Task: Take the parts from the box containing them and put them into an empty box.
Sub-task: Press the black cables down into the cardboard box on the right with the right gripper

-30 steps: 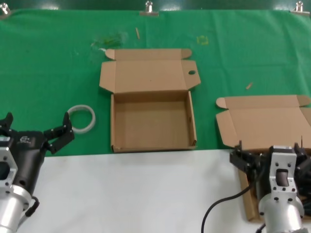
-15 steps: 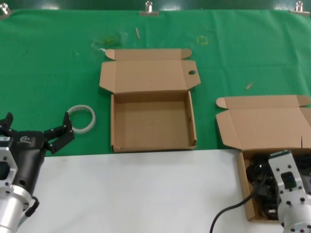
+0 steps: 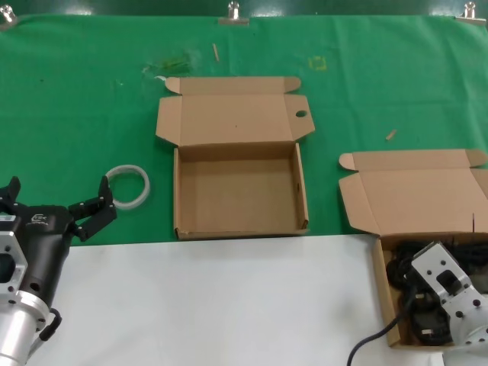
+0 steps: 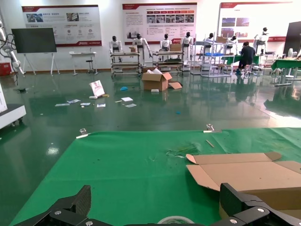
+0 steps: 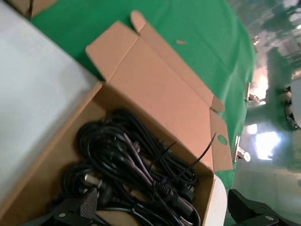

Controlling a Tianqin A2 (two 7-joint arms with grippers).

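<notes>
**Q:** Head view: what is hidden or cut off?

**A:** The box of cords (image 3: 381,293) lies right of the empty box (image 3: 238,194) and nearer the robot, running off the frame edge. The right arm (image 3: 450,293) covers much of the black cords (image 3: 404,274) inside it and hides its own fingers. The left tool (image 3: 53,200) sits left of the empty box and nearer the robot, with a white ring (image 3: 127,186) between them.

**Q:** What do the wrist views add?

**A:** The right wrist view shows the cords (image 5: 136,165) as one loose tangle filling the box (image 5: 155,89), and a small round hole in one lid flap. It also shows the right tool (image 5: 164,212). The left wrist view shows the empty box's lid (image 4: 249,174) from low over the green surface (image 4: 127,179).

**Q:** State of each tool?

**A:** The left tool (image 4: 157,209) is spread wide and holds nothing. The right tool is also spread wide, with one finger (image 5: 77,209) low over the tangle and the other beyond the box wall. Whether that finger touches the cords cannot be told.
</notes>
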